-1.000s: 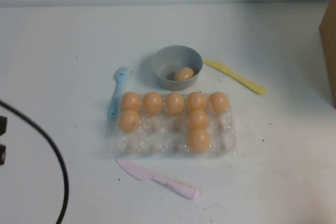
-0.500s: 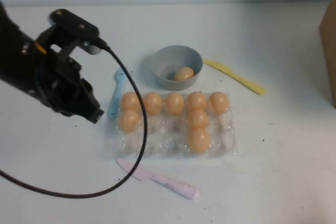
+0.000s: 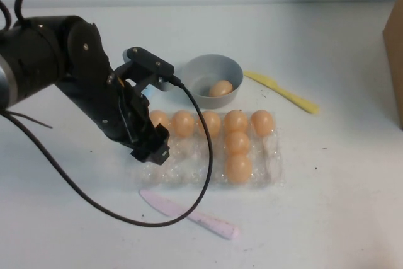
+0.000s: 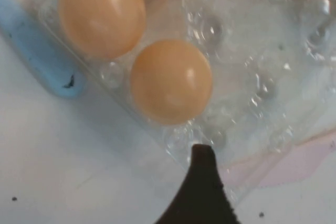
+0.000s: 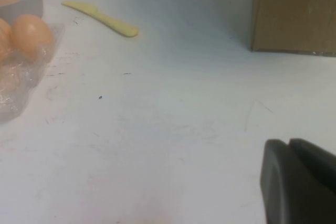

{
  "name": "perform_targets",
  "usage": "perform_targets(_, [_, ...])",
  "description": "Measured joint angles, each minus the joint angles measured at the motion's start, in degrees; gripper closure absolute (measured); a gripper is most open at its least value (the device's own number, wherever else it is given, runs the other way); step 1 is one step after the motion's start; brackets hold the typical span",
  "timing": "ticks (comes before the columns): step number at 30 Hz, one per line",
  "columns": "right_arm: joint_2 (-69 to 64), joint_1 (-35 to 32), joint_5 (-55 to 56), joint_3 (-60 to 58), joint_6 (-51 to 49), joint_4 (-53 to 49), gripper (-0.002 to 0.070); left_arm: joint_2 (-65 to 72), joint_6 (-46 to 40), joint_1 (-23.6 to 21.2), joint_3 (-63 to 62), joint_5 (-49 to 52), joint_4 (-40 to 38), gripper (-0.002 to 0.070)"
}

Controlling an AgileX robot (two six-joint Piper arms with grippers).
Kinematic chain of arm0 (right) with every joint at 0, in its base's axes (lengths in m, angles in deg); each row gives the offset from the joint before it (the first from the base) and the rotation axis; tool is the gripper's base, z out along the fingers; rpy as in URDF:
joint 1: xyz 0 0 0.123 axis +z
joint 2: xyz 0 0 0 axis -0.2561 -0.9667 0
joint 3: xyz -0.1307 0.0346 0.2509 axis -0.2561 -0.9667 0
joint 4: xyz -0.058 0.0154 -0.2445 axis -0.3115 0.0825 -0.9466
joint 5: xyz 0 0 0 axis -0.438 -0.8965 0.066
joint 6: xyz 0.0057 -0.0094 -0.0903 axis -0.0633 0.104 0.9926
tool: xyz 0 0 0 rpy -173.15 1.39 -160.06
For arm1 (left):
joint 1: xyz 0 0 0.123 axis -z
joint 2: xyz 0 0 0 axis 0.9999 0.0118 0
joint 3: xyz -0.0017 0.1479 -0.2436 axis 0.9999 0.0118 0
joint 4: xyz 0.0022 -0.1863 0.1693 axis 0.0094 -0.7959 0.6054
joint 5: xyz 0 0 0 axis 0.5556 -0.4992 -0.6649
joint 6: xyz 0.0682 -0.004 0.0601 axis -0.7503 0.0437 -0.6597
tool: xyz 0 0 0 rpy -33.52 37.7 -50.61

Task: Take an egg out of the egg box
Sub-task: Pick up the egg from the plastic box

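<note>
High view: the left gripper (image 3: 153, 147) hangs over the left end of the clear egg box (image 3: 208, 171), covering the egg (image 4: 170, 81) in the box's second row. Whether its jaws are spread or pressed together cannot be told. A grey bowl (image 3: 212, 80) behind the box holds another egg. A pink knife (image 3: 189, 215) lies in front of the box. The right gripper (image 5: 296, 182) sits low over bare table well right of the box, fingers pressed together.
</note>
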Motion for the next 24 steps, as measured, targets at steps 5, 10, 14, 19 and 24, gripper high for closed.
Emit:
perform_targets(5, [0.0, 0.0, 0.0, 0.0, 0.0, 0.0, 0.0694, 1.65, 5.24, 0.0, -1.04, -5.24, -0.23, 0.0151])
perform_targets(10, [0.0, 0.0, 0.0, 0.0, 0.0, 0.0, 0.0694, 2.48, 8.29, 0.0, -2.97, -5.75, -0.23, 0.0182])
perform_targets(14, [0.0, 0.0, 0.0, 0.0, 0.0, 0.0, 0.0694, 3.7, 8.79, 0.0, -3.32, -5.17, -0.23, 0.0194])
perform_targets(19, [0.0, 0.0, 0.0, 0.0, 0.0, 0.0, 0.0694, 5.53, 7.32, 0.0, -3.55, -2.56, 2.58, 0.0197])
perform_targets(24, [0.0, 0.0, 0.0, 0.0, 0.0, 0.0, 0.0694, 5.8, -1.57, 0.1, -3.55, -1.59, 8.04, 0.0197])
